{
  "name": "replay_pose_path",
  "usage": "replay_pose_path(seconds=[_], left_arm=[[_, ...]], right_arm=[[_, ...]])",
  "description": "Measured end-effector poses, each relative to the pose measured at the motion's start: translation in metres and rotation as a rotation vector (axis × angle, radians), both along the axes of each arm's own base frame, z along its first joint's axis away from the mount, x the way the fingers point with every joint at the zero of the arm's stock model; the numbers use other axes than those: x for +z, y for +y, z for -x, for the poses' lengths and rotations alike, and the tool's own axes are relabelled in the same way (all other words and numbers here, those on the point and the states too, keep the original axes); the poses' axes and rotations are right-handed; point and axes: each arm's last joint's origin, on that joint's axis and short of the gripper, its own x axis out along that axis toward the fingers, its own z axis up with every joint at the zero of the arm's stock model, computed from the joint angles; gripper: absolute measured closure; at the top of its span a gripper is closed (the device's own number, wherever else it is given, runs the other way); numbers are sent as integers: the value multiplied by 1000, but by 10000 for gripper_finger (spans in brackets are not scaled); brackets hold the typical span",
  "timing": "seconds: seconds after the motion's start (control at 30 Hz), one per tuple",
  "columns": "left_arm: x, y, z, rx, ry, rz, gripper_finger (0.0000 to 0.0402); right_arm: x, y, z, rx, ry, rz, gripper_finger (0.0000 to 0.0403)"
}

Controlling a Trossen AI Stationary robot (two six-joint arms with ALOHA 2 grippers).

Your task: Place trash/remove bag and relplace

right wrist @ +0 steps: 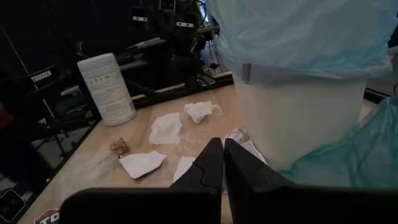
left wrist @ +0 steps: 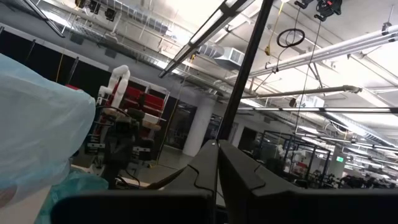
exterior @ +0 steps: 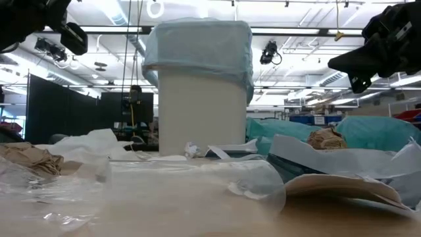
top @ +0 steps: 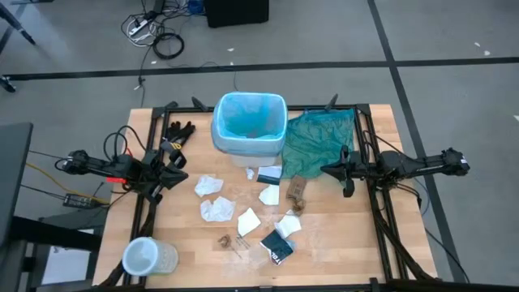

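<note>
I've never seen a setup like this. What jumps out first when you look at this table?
A white bin lined with a light blue bag stands at the table's far middle, with a darker teal-green bag crumpled beside it. Trash, mostly crumpled white paper, litters the wood in front of the bin. The left gripper and right gripper hang on either side, both shut, holding nothing.
</note>
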Motion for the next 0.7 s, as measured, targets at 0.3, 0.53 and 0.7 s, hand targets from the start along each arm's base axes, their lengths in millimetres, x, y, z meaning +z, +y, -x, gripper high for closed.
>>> replay_pose_path(seconds=[0.3, 0.53, 0.7], left_arm=[[0, 0, 0, 0, 0, 0, 378], [0, 0, 0, 12, 1, 3, 378], [0, 1, 0, 20, 11, 73, 378]], right_arm=[[0, 0, 0, 0, 0, 0, 396], [0, 0, 0, 0, 0, 0, 396], [0, 0, 0, -1, 0, 0, 396]])
